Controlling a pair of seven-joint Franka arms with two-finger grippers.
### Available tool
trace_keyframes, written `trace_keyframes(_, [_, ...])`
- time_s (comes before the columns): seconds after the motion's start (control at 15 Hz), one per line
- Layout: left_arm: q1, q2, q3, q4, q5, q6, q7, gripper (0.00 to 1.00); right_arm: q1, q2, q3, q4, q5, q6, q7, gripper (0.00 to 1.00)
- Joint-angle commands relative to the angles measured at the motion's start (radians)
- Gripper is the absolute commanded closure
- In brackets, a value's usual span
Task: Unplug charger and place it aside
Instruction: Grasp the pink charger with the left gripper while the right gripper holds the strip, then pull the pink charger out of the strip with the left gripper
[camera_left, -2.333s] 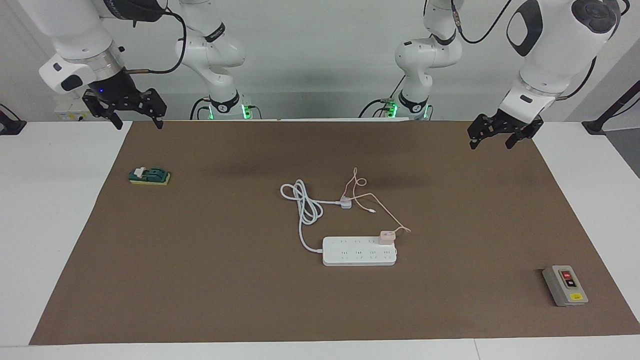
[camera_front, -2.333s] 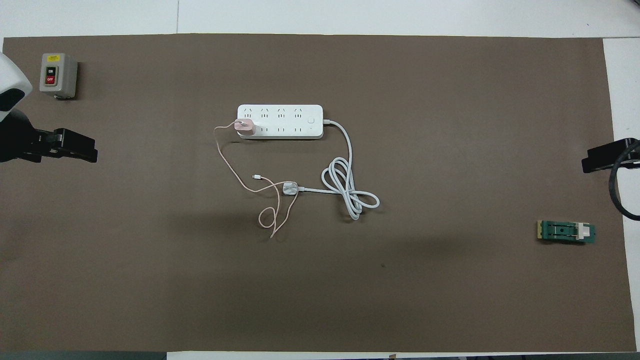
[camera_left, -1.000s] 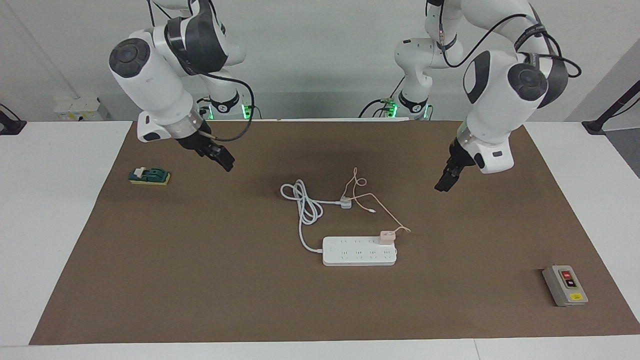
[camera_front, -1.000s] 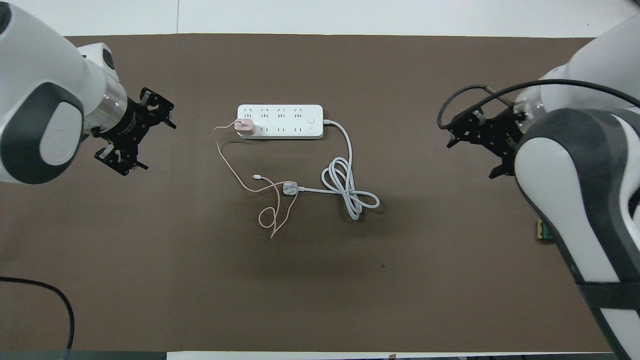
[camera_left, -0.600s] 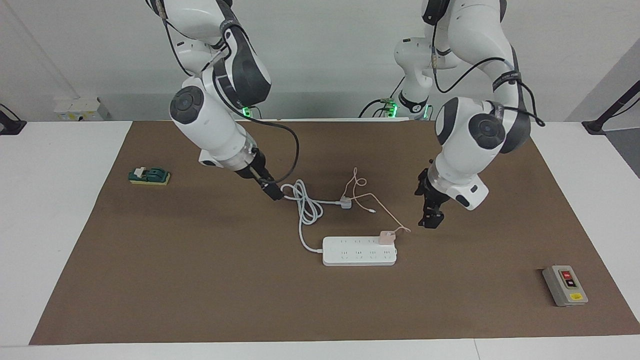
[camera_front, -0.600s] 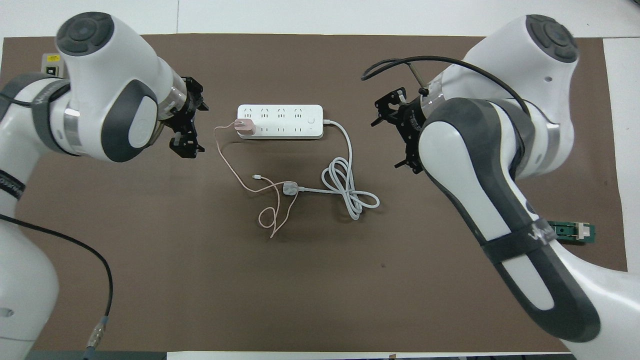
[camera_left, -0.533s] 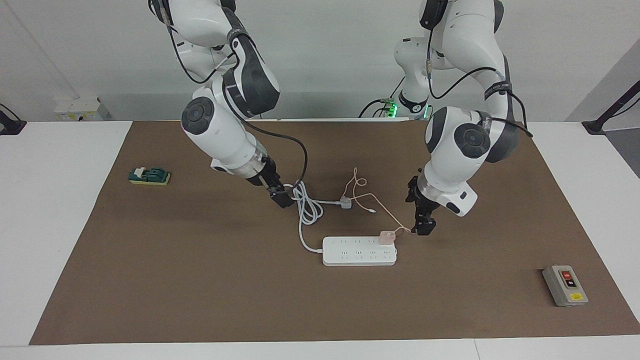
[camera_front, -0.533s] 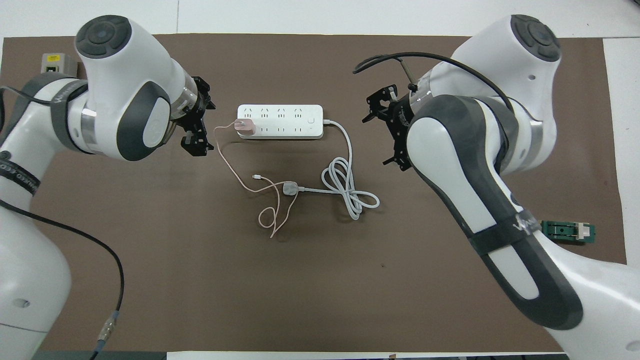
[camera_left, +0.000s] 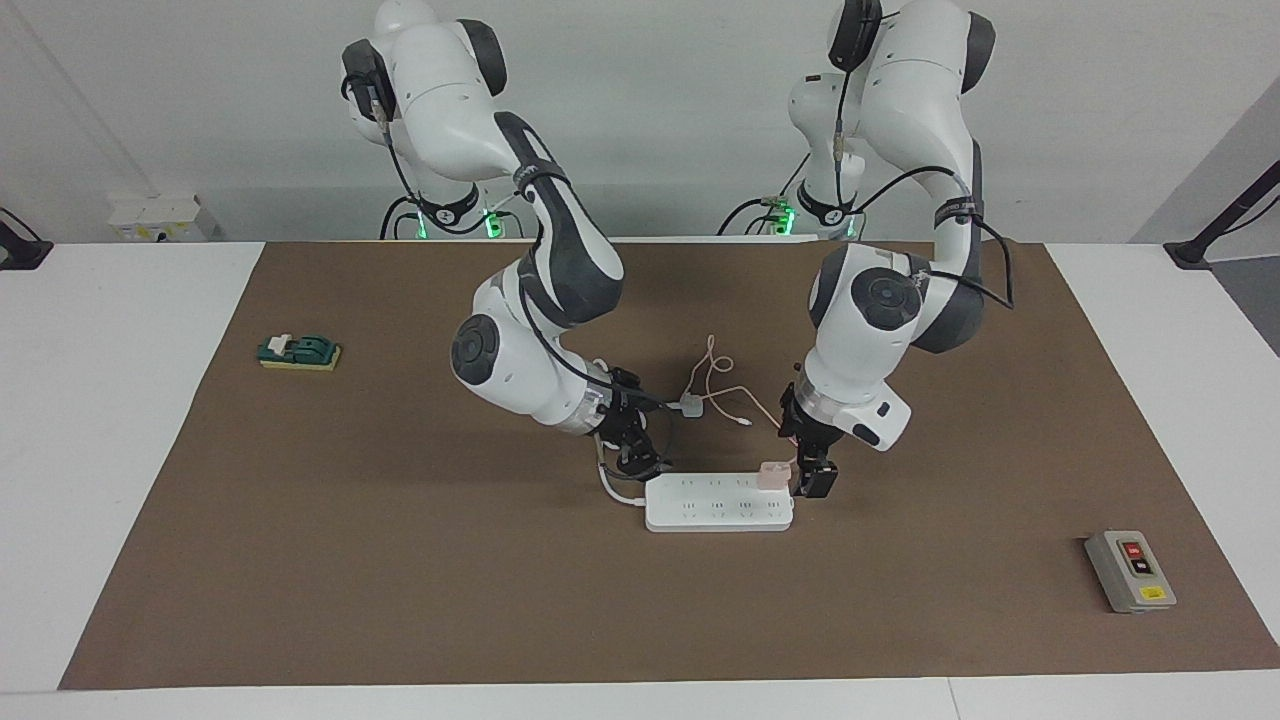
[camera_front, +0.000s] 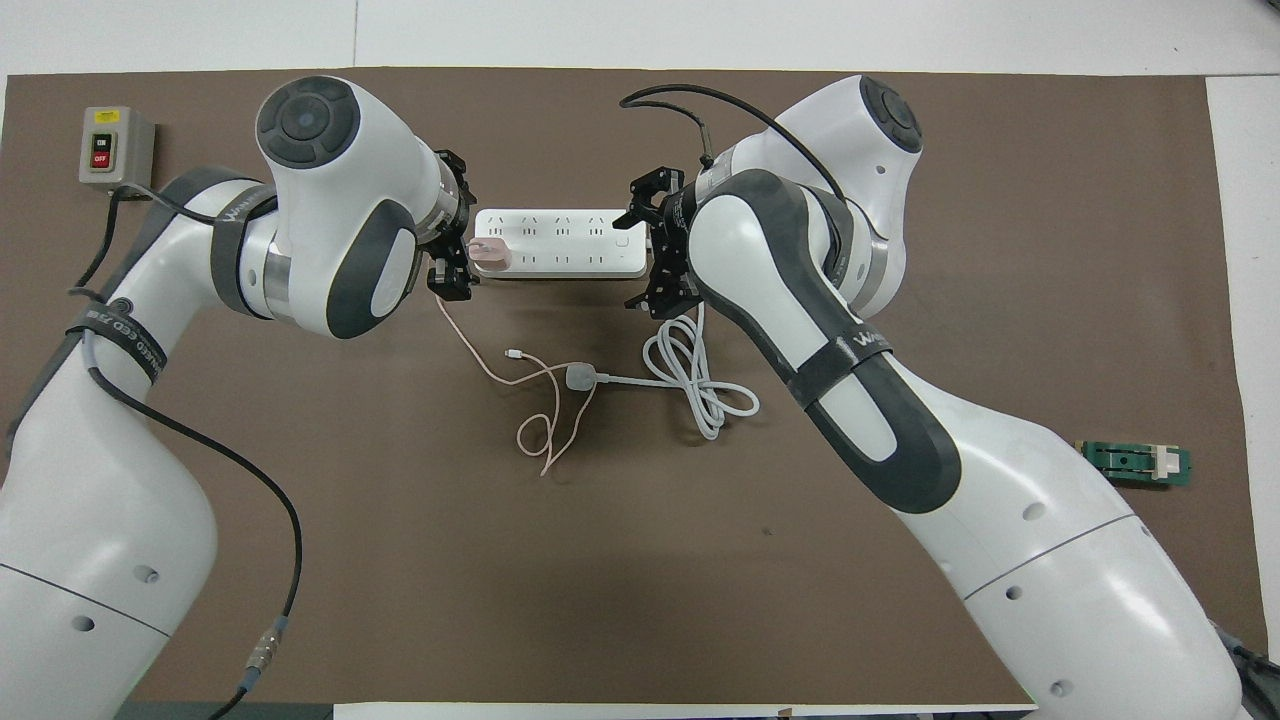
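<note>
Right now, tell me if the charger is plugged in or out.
Plugged in: the charger sits upright in the power strip, its end socket.

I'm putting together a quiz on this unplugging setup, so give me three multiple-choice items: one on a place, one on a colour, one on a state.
1. The charger sits:
A. on the power strip's end toward the left arm
B. on the mat by the grey switch box
C. on the green block

2. Its cable is:
A. black
B. pink
C. green

3. The charger is:
A. lifted clear
B. lying on the mat
C. plugged in

Answers:
1 A, it stands on that end, beside the left gripper.
2 B, a thin pink line trails from it.
3 C, it sits on the strip; the right gripper is at the other end.
</note>
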Motion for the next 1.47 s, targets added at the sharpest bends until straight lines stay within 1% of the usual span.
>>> trace_keyframes(0.0, [-0.019, 0.010, 0.016, -0.025, 0.032, 0.048, -0.028, 0.00, 0.016, 0.139, -0.004, 0.150, 0.055, 0.011, 0.048, 0.00])
trace_keyframes(0.07, [-0.019, 0.013, 0.016, -0.037, 0.032, 0.061, -0.028, 0.00, 0.013, 0.208, -0.002, 0.223, 0.061, 0.012, 0.057, 0.00])
trace_keyframes(0.13, [-0.020, 0.013, 0.016, -0.047, 0.033, 0.063, -0.028, 0.00, 0.017, 0.230, -0.004, 0.242, 0.060, 0.031, 0.059, 0.00])
trace_keyframes(0.27, [-0.022, 0.010, 0.017, -0.071, 0.036, 0.078, -0.030, 0.02, 0.017, 0.235, -0.005, 0.245, 0.052, 0.044, 0.054, 0.00])
trace_keyframes(0.33, [-0.025, 0.008, 0.017, -0.079, 0.045, 0.086, -0.030, 0.13, 0.016, 0.241, -0.005, 0.251, 0.052, 0.048, 0.045, 0.00])
trace_keyframes(0.4, [-0.031, 0.005, 0.017, -0.090, 0.049, 0.093, -0.030, 0.18, 0.016, 0.246, -0.005, 0.264, 0.051, 0.051, 0.027, 0.00])
trace_keyframes(0.53, [-0.034, 0.005, 0.017, -0.091, 0.050, 0.095, -0.030, 0.20, 0.016, 0.269, -0.007, 0.284, 0.049, 0.070, 0.018, 0.00])
trace_keyframes(0.67, [-0.034, 0.005, 0.017, -0.087, 0.049, 0.095, -0.031, 0.25, 0.016, 0.281, -0.007, 0.287, 0.049, 0.089, -0.008, 0.00])
trace_keyframes(0.73, [-0.032, 0.005, 0.017, -0.082, 0.046, 0.095, -0.033, 0.31, 0.016, 0.286, -0.007, 0.287, 0.049, 0.103, -0.012, 0.00])
trace_keyframes(0.8, [-0.032, 0.007, 0.017, -0.081, 0.046, 0.095, -0.036, 0.43, 0.017, 0.292, -0.005, 0.287, 0.051, 0.115, -0.018, 0.00])
trace_keyframes(0.87, [-0.032, 0.007, 0.016, -0.080, 0.047, 0.098, -0.036, 0.59, 0.019, 0.296, -0.005, 0.287, 0.049, 0.115, -0.022, 0.00])
trace_keyframes(1.0, [-0.032, 0.007, 0.017, -0.082, 0.055, 0.103, -0.036, 0.97, 0.019, 0.298, -0.005, 0.284, 0.048, 0.118, -0.042, 0.00])
trace_keyframes(1.07, [-0.034, 0.007, 0.016, -0.082, 0.058, 0.107, -0.036, 1.00, 0.019, 0.301, -0.005, 0.284, 0.048, 0.121, -0.048, 0.00])
trace_keyframes(1.2, [-0.034, 0.007, 0.016, -0.084, 0.070, 0.110, -0.036, 1.00, 0.026, 0.304, -0.005, 0.278, 0.040, 0.140, -0.050, 0.00])
trace_keyframes(1.27, [-0.034, 0.007, 0.016, -0.084, 0.072, 0.110, -0.036, 1.00, 0.030, 0.304, -0.005, 0.278, 0.037, 0.141, -0.051, 0.11])
trace_keyframes(1.33, [-0.034, 0.007, 0.016, -0.084, 0.073, 0.110, -0.036, 1.00, 0.030, 0.304, -0.004, 0.276, 0.032, 0.143, -0.059, 0.53])
trace_keyframes(1.4, [-0.034, 0.007, 0.016, -0.084, 0.073, 0.110, -0.036, 1.00, 0.030, 0.303, -0.004, 0.275, 0.032, 0.141, -0.067, 0.70])
